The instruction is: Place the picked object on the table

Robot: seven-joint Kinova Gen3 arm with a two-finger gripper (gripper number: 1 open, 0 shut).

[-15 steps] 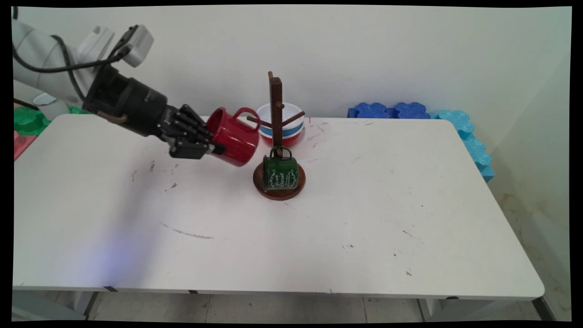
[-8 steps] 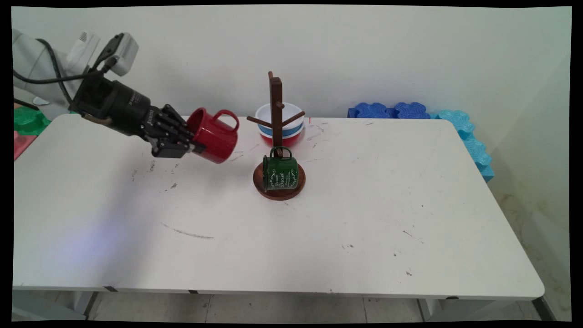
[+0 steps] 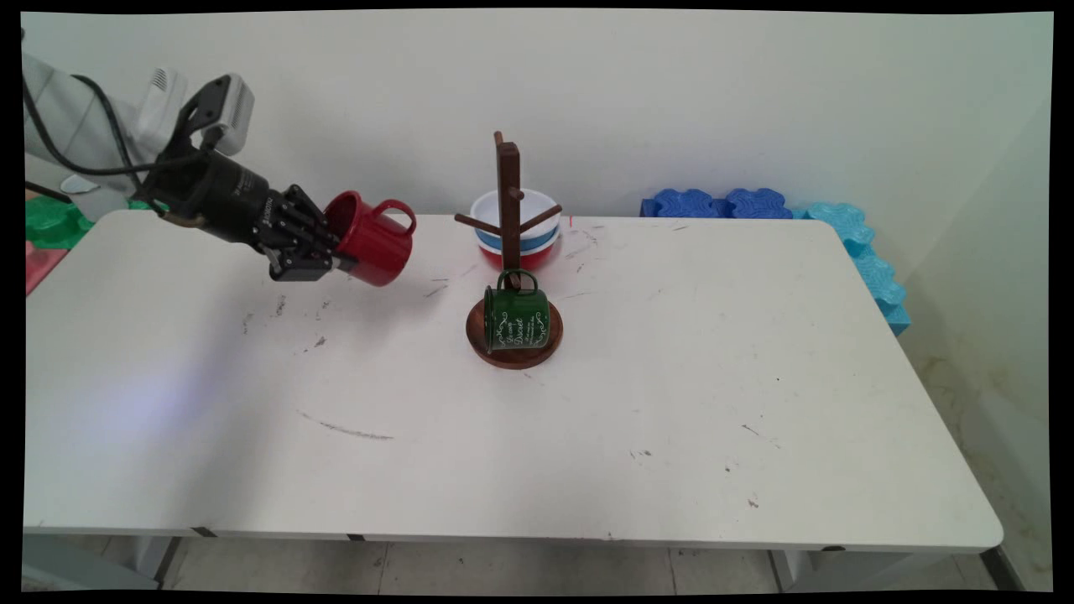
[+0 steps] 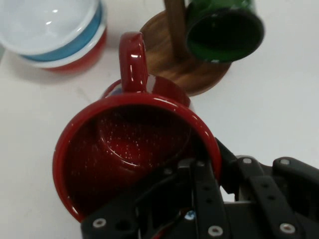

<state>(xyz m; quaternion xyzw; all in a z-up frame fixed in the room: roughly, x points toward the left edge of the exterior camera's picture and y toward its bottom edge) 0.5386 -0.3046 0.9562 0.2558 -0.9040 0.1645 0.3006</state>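
Observation:
My gripper (image 3: 340, 256) is shut on the rim of a red mug (image 3: 373, 241), which hangs tilted above the table's back left with its handle up and to the right. In the hand view the red mug (image 4: 132, 149) fills the middle, one finger (image 4: 199, 184) inside its wall. To the right stands a dark wooden mug tree (image 3: 508, 218) on a round base (image 3: 513, 352). A green mug (image 3: 516, 319) with white lettering hangs low on it, seen in the hand view as the green mug (image 4: 224, 27) mouth-on.
A stack of bowls (image 3: 516, 228), white, blue and red, sits behind the mug tree. Blue foam blocks (image 3: 722, 204) line the table's back right edge, light blue ones (image 3: 873, 264) its right edge. Green and red blocks (image 3: 46, 226) lie at the far left.
The gripper has drawn back to the left and slightly down with the red mug, away from the mug tree's pegs. The green mug and bowls have not moved.

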